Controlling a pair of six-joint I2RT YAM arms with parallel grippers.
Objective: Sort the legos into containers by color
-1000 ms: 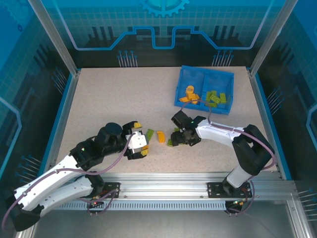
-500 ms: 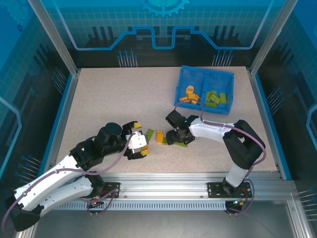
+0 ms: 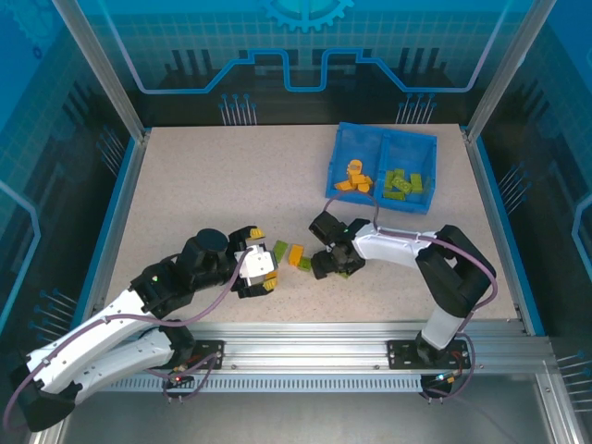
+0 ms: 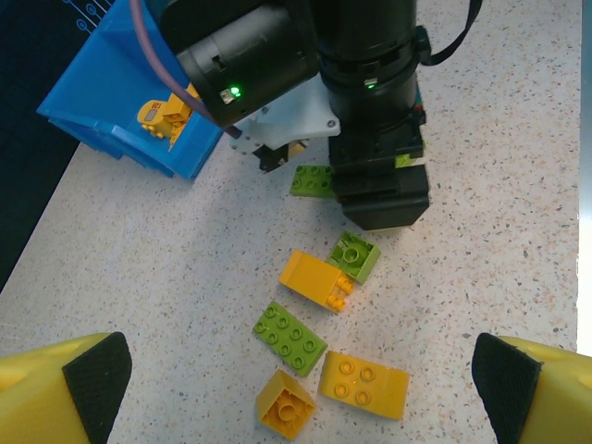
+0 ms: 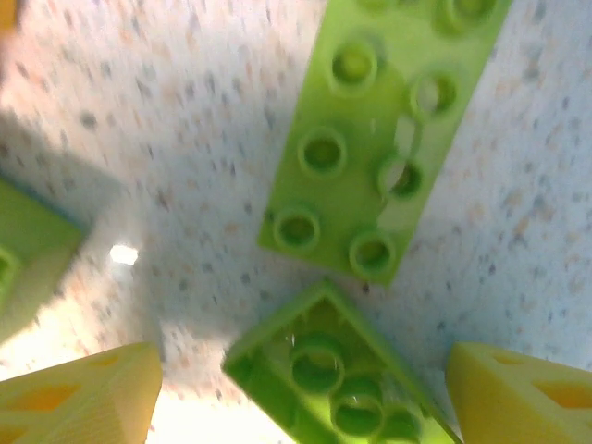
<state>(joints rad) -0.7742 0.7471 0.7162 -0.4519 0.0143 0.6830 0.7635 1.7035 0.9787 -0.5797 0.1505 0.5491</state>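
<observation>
Loose legos lie mid-table between my grippers: a green brick (image 3: 279, 250), an orange one (image 3: 296, 255) and a small green one (image 3: 305, 264). The left wrist view shows them closer: a green eight-stud brick (image 4: 289, 338), an upturned orange square (image 4: 285, 403), an orange brick (image 4: 363, 384), an orange brick on its side (image 4: 316, 280) and a green square (image 4: 354, 256). My left gripper (image 3: 266, 259) (image 4: 301, 388) is open, just short of them. My right gripper (image 3: 331, 266) (image 5: 301, 398) stands open, low over an upturned green brick (image 5: 338, 375), gaps on both sides. The blue tray (image 3: 418, 205) holds orange legos (image 3: 353, 178) on the left and green legos (image 3: 404, 183) on the right.
A second green brick (image 5: 388, 129) lies studs-up just beyond the right fingers, and another green one (image 5: 23, 250) at the left edge. The right arm's black wrist (image 4: 379, 166) stands close over the pile. Blue walls ring the table (image 3: 213, 176).
My right gripper has slid left toward the loose pile, and the bricks beside it were nudged slightly left. The left arm has not moved.
</observation>
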